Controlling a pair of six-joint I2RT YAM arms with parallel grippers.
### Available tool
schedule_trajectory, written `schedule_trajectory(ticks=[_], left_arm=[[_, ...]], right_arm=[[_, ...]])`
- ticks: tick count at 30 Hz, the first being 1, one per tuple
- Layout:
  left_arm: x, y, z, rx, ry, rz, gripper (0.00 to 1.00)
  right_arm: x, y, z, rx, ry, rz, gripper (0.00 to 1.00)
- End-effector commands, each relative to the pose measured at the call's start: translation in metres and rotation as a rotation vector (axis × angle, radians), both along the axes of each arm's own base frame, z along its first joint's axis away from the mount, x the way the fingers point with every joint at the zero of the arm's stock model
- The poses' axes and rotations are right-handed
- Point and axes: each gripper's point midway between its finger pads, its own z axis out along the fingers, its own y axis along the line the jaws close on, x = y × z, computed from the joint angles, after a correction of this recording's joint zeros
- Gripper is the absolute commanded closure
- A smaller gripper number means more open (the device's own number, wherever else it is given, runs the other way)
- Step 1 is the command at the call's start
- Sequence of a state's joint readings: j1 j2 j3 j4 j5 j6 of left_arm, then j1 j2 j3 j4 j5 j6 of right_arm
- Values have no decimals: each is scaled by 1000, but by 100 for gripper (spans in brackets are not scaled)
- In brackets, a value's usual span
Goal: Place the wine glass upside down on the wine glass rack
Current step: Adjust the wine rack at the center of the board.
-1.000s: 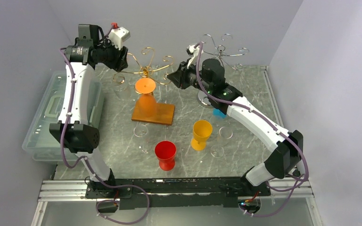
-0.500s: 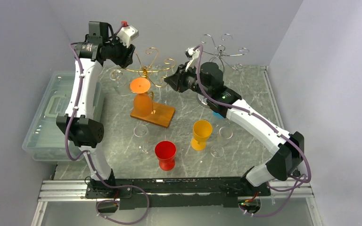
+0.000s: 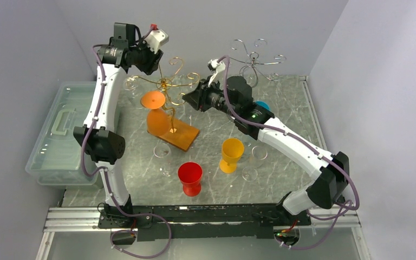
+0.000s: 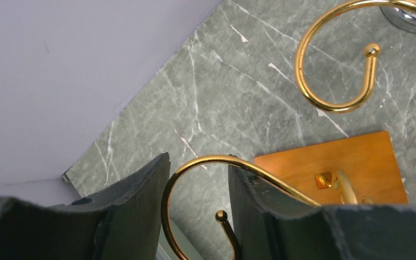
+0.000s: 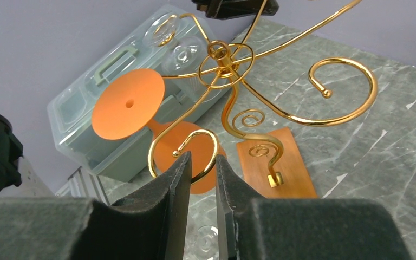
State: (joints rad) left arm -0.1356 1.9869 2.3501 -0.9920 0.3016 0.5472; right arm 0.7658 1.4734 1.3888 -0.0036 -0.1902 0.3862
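The gold wire rack (image 3: 166, 83) stands on a wooden base (image 3: 180, 136). An orange wine glass (image 3: 155, 112) hangs upside down from one of its arms, foot up; it also shows in the right wrist view (image 5: 127, 103). My left gripper (image 3: 151, 57) is high at the back, its jaws closed around a curled gold hook (image 4: 195, 162). My right gripper (image 3: 193, 98) is at the rack's right side, shut on another hook ring (image 5: 206, 142). The rack hub (image 5: 221, 54) and base (image 5: 281, 162) show beyond it.
A red glass (image 3: 190, 177) and a yellow glass (image 3: 231, 154) stand upright near the front. Clear glasses (image 3: 161, 151) (image 3: 257, 154) stand around them. A silver rack (image 3: 254, 54) is at the back right. A plastic bin (image 3: 59, 132) lies at the left.
Both arms have moved with the gold rack. The left gripper went right, the right gripper shifted left, and the rack's base turned and slid toward the front.
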Motion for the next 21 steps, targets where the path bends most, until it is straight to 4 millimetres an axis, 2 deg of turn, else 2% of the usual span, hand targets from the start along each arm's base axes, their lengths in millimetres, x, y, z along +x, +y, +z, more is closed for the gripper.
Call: schedule_trajectory(ticks=[1, 8, 15, 19, 21], left_arm=[[26, 6, 35, 40, -166, 24, 51], [30, -11, 41, 63, -210, -12, 51], [35, -17, 44, 80, -236, -13, 50], [35, -17, 47, 78, -250, -7, 43], [33, -17, 50, 75, -257, -7, 36]], right_arm=[[-31, 8, -42, -84, 122, 90, 75], [-31, 4, -41, -81, 111, 71, 68], [-36, 16, -53, -96, 135, 105, 68], [-36, 19, -60, -116, 145, 105, 68], [-35, 16, -59, -123, 138, 93, 67]])
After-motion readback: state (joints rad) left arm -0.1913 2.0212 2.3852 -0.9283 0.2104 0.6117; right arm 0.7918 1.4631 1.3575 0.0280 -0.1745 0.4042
